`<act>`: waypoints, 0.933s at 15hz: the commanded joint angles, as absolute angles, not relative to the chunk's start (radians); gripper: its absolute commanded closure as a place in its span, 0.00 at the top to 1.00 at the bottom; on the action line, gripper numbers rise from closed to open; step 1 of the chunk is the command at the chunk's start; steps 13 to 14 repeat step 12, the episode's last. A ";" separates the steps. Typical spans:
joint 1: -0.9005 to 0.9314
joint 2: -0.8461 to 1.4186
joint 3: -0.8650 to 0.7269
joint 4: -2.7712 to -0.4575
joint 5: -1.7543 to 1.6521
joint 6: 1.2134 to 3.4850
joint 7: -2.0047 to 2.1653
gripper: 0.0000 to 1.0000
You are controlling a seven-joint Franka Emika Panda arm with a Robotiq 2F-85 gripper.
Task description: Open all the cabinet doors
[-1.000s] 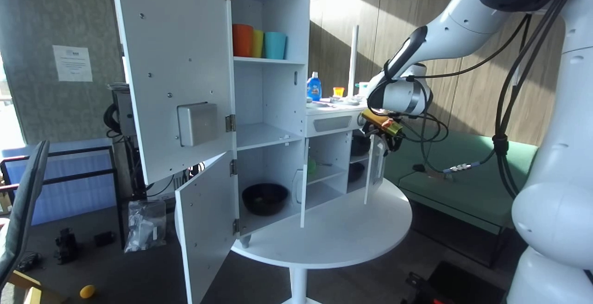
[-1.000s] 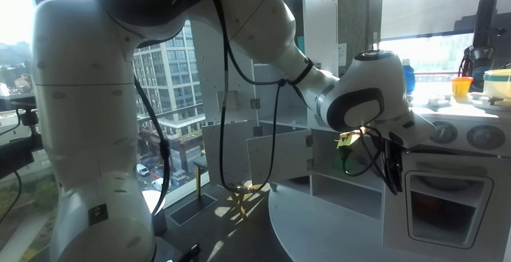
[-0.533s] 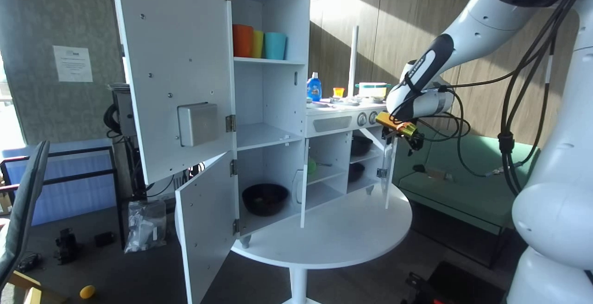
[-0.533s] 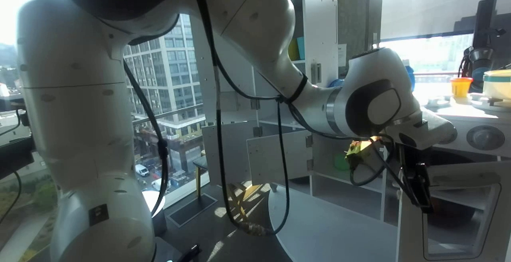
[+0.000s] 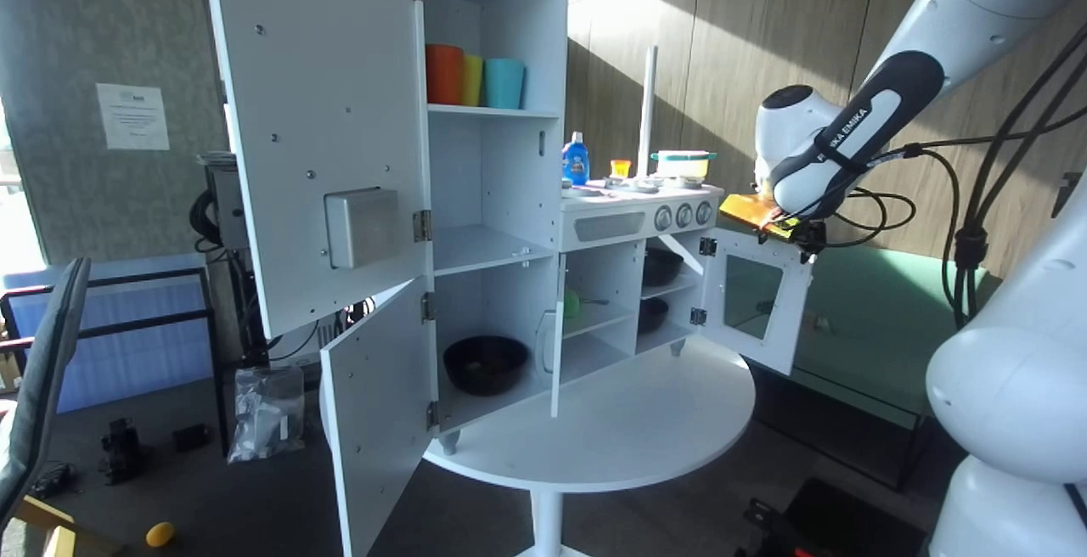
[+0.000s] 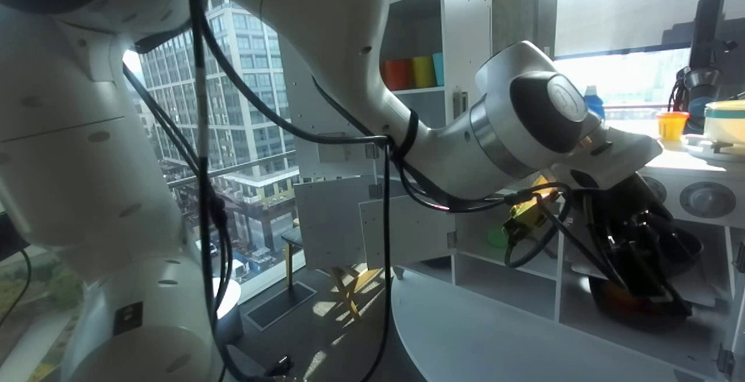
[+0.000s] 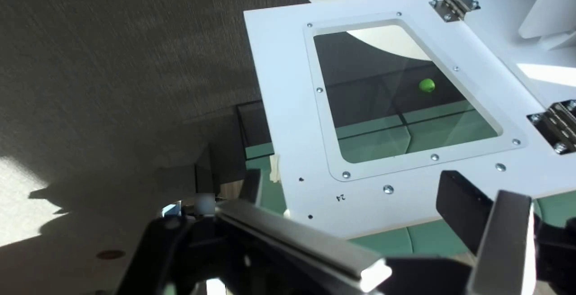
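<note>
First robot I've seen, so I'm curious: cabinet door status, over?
Gripper open, close to windowed door. That door, tall upper door, lower door, middle door all open. No obstruction visible; green sofa beyond.

The arm (image 5: 968, 14) is white, its black panel (image 5: 915, 80) lettered "EMIKA" in white. Black cables (image 5: 971, 247) loop below that panel.

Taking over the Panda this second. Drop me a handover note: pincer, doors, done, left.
Pincer: open, gripping nothing, close to the windowed door; whether it touches, I can't tell.
Where things are: tall upper door, lower door beneath it, middle door under the counter, then the windowed door.
Done: all four stand open.
Left: I see no shut door, so probably just back away carefully without nudging the windowed door.
</note>
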State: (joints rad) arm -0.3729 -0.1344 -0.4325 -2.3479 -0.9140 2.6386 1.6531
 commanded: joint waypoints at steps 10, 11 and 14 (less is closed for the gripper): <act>-0.186 -0.483 -0.327 -2.444 -0.589 2.458 0.987 1.00; -0.161 -0.493 -0.338 -2.433 -0.558 2.459 0.919 1.00; -0.134 -0.498 -0.351 -2.420 -0.524 2.460 0.854 1.00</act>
